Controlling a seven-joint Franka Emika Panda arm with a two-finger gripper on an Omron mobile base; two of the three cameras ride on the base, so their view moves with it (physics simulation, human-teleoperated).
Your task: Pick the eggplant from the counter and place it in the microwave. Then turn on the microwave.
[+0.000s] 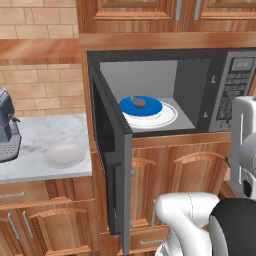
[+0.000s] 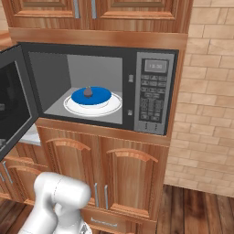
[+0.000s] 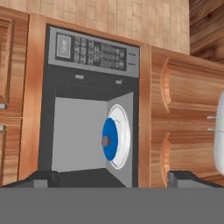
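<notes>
The large grey built-in microwave (image 1: 220,90) stands with its dark glass door (image 1: 112,165) swung wide open to the left, set into brown wooden cabinets. Inside, a white round turntable plate (image 1: 167,116) lies on the grey floor of the cavity, and a blue round plate (image 1: 150,106) rests on top of it. The small dark purple-grey oblong eggplant (image 1: 138,102) lies on the blue plate, a little left of its middle in the left base view; in the right base view it shows as a dark lump (image 2: 88,92) near the plate's centre.

The button panel (image 2: 154,93) with its small display runs down the right side of the microwave front.

The end effector (image 3: 111,177) is drawn back from the opening, touching nothing. In the rolled hand view its two dark fingertips (image 3: 186,177) stand far apart at the bottom edge, jaws wide and empty, looking straight at the open cavity with the eggplant well beyond them.

To the left of the microwave, the white-grey marbled stone table (image 1: 45,140) carries a pale round bowl-like object (image 1: 64,155) near its front edge and a grey coffee machine (image 1: 7,131) at the far left. A brick wall rises behind the table.
</notes>
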